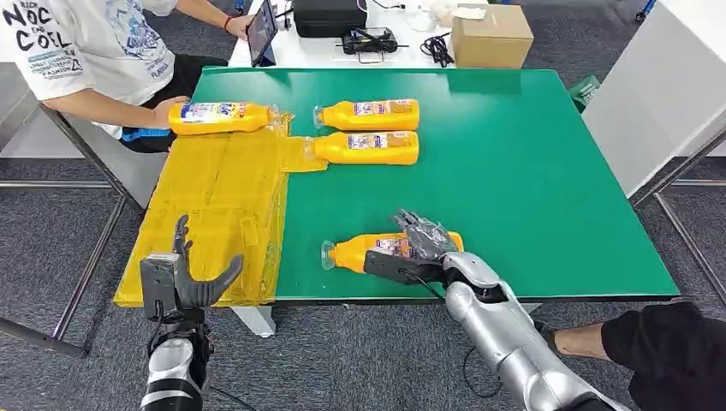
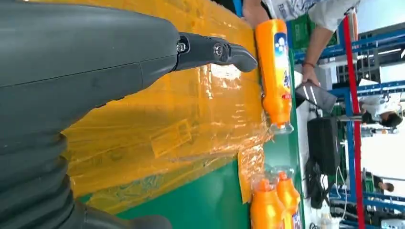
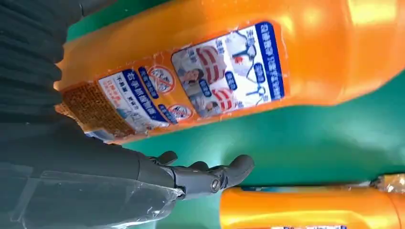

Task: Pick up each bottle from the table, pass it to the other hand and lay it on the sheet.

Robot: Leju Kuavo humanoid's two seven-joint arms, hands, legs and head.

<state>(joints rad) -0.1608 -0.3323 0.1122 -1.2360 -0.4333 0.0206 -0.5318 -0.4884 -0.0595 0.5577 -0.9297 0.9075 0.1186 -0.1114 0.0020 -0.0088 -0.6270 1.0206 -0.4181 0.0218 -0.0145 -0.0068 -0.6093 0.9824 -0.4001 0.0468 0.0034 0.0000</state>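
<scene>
one bottle [image 1: 221,117] lies on the sheet [image 1: 214,214]; right hand [image 1: 424,240] covers the near bottle [image 1: 364,253], grasp unconfirmed; left hand [image 1: 193,278] released; two bottles [image 1: 368,130] remain.

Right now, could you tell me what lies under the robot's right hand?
An orange bottle lies on its side on the green table, under the right robot hand. The fingers cover its far end, so contact there cannot be seen.

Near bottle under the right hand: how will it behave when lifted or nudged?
The near bottle lies on its side on the green table, so a nudge may roll it. Its glossy orange plastic and slick label look slippery. It looks full, so probably heavy for its size, and the right hand, over the base end, may find it tilts cap-down.
</scene>
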